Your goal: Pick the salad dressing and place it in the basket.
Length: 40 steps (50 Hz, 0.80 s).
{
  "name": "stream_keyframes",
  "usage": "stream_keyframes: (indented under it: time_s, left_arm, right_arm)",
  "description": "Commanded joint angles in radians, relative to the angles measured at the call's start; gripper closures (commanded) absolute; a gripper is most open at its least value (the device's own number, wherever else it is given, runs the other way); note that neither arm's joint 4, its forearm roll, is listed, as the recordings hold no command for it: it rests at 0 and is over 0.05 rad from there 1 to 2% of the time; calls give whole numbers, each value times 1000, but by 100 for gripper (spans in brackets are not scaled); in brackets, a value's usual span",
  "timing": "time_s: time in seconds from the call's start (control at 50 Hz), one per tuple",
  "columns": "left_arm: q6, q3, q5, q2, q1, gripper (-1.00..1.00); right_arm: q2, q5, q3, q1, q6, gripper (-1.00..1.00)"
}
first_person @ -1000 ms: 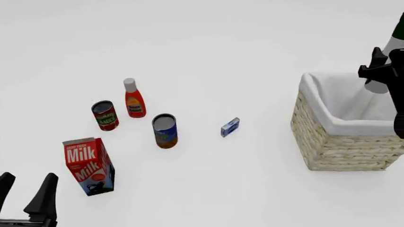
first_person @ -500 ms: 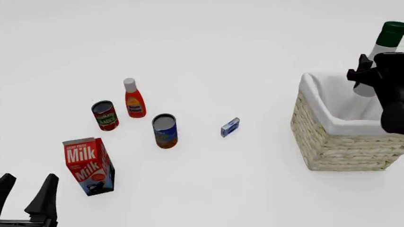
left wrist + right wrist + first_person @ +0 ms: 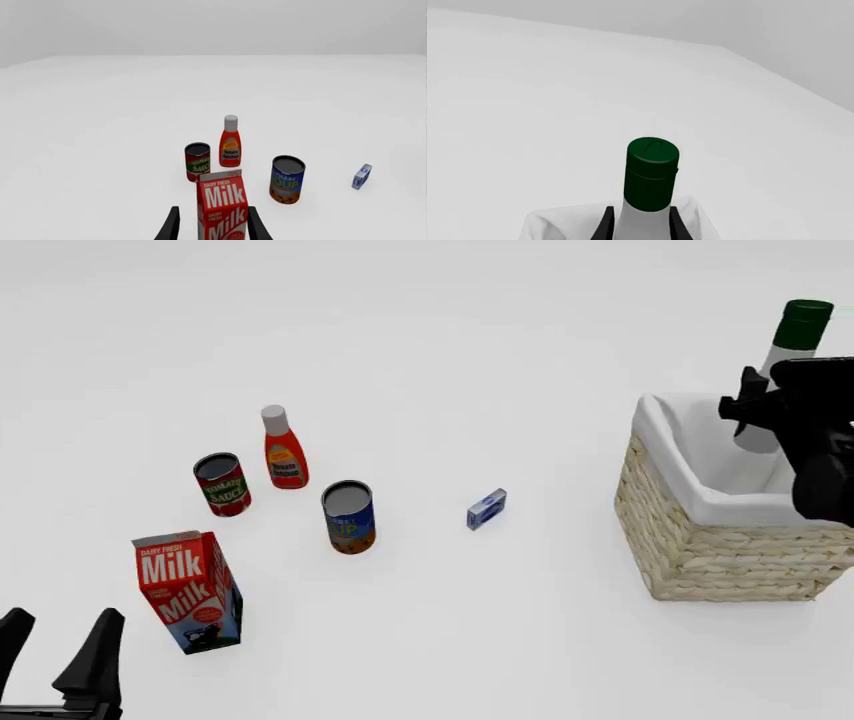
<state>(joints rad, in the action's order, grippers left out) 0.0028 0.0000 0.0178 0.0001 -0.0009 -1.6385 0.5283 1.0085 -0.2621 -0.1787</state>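
Observation:
The salad dressing, a white bottle with a dark green cap, hangs slightly tilted, its lower body inside the basket's opening. My right gripper is shut on the bottle's body. In the right wrist view the cap rises between the two fingers, with white lining behind. The basket is pale wicker with white cloth over the rim and stands at the right. My left gripper is open and empty at the near left corner.
A milk carton stands just ahead of the left gripper and shows in the lower middle of its wrist view. Beyond it stand a tomato sauce can, a red ketchup bottle and a soup can. A small blue box lies mid-table.
My right gripper has carried the salad dressing leftward, from the frame's right edge to above the basket. The left gripper has not moved.

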Motion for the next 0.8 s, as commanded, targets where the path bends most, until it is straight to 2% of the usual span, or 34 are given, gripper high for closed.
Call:
stream_keyframes:
  time_s: [0.02,0.8]
  left_arm:
    - [-6,0,-1,0,-2,-100]
    - [-19,0,-7,0,4,-100]
  right_arm:
    - [-7,-11,8,14,-2,100]
    - [-53,-49,22,16,4,100]
